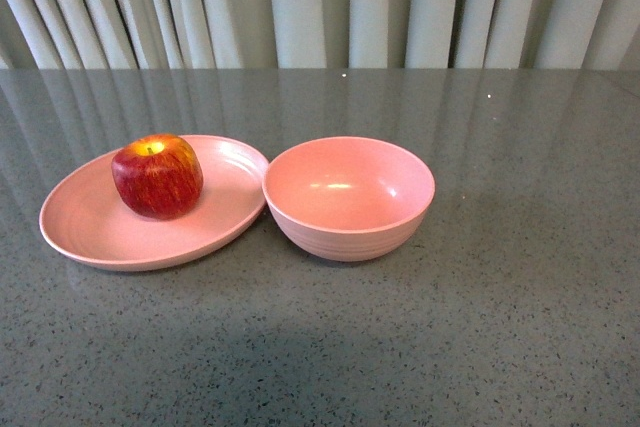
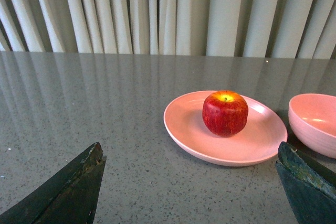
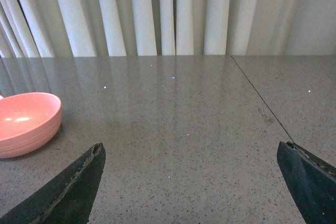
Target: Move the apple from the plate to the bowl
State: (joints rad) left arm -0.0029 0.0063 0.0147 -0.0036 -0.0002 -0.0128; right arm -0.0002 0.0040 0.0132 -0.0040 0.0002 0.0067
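Trouble, if any, comes at the grasp: round red yellow-streaked apple (image 1: 157, 176) sits on the wide shallow pink plastic plate (image 1: 85, 232), just left of the deep pink ridged bowl (image 1: 349, 197). Left gripper (image 2: 190, 148) and right gripper (image 3: 191, 148) both gape empty; an off-centre pinch could roll it away

Front camera sits high at the near edge of the table (image 1: 500, 347) and faces the curtain (image 1: 300, 7) at 12 o'clock, tilted down and near enough that the plate (image 1: 90, 232) and bowl (image 1: 350, 237) fill mid-frame. Left wrist camera rides low behind the wide-spread left gripper (image 2: 189, 150), faces the same curtain, and shares the plate, plus part of the bowl at the plate's 3 o'clock. Right wrist camera, equally low behind the wide-spread right gripper (image 3: 190, 148), shares only the bowl.
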